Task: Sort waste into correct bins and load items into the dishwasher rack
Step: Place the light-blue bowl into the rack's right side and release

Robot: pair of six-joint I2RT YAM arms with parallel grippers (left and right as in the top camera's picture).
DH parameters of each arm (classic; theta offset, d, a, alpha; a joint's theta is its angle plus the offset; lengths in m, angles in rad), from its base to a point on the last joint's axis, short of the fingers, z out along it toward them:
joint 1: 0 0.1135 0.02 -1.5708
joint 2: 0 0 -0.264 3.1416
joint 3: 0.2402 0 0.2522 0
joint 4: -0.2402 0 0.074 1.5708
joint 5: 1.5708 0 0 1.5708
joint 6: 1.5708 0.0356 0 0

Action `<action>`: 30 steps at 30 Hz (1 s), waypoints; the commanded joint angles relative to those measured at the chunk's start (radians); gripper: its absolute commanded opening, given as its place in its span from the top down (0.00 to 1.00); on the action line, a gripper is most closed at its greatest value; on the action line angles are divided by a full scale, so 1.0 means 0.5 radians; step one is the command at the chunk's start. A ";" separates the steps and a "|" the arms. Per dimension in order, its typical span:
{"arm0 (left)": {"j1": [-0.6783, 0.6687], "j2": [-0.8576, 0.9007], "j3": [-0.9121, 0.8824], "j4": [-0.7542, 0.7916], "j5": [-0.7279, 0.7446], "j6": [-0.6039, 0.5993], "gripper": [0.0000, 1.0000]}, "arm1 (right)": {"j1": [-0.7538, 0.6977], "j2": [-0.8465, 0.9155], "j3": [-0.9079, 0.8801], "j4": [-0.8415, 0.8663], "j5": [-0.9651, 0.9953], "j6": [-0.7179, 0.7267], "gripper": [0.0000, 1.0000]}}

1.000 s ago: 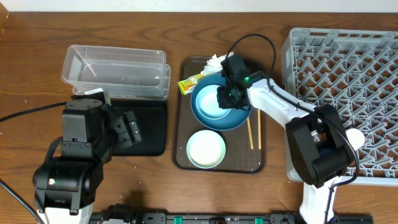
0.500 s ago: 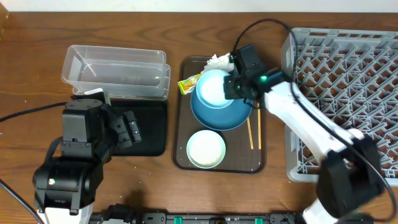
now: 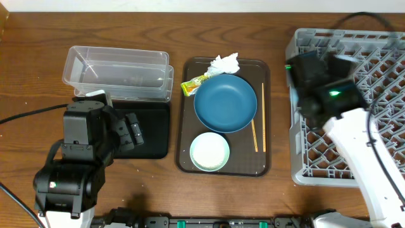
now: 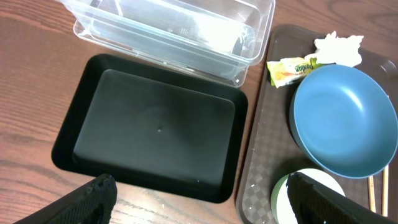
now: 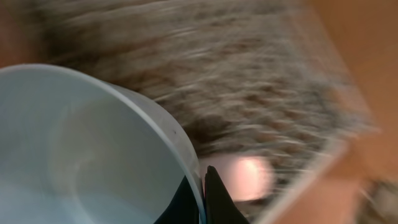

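My right gripper (image 5: 203, 186) is shut on the rim of the small white bowl (image 5: 81, 143) and holds it over the grey dishwasher rack (image 3: 380, 57). Its arm (image 3: 323, 88) hides the bowl from overhead. A blurred pinkish cup (image 5: 249, 177) lies in the rack below. The blue dish (image 3: 225, 103), the green-rimmed bowl (image 3: 209, 152) with whitish contents, the chopsticks (image 3: 263, 107), the white tissue (image 3: 224, 63) and the yellow-green wrapper (image 3: 195, 84) are on the brown tray (image 3: 186, 161). My left gripper (image 4: 202, 202) is open and empty above the near edge of the black tray (image 4: 155, 124).
The clear tub (image 3: 117, 73) stands behind the black tray (image 3: 155, 136) at the left. The left arm's body (image 3: 82, 145) covers part of the black tray from overhead. Bare wooden table (image 3: 278, 183) lies between the brown tray and the rack.
My right gripper lifted the small white bowl out of the blue dish and carried it right, over the rack. The blue dish now sits without it. The left arm has not moved.
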 commanded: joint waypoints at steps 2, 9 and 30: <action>0.007 -0.002 0.024 0.000 -0.024 -0.002 0.10 | -0.350 0.007 0.005 -0.014 0.455 0.210 0.99; 0.007 -0.002 0.024 0.000 -0.024 -0.002 0.10 | -0.761 0.085 0.004 0.096 0.443 0.179 0.99; 0.007 -0.002 0.024 0.000 -0.024 -0.002 0.10 | -1.022 0.821 0.003 1.386 0.898 -1.294 0.99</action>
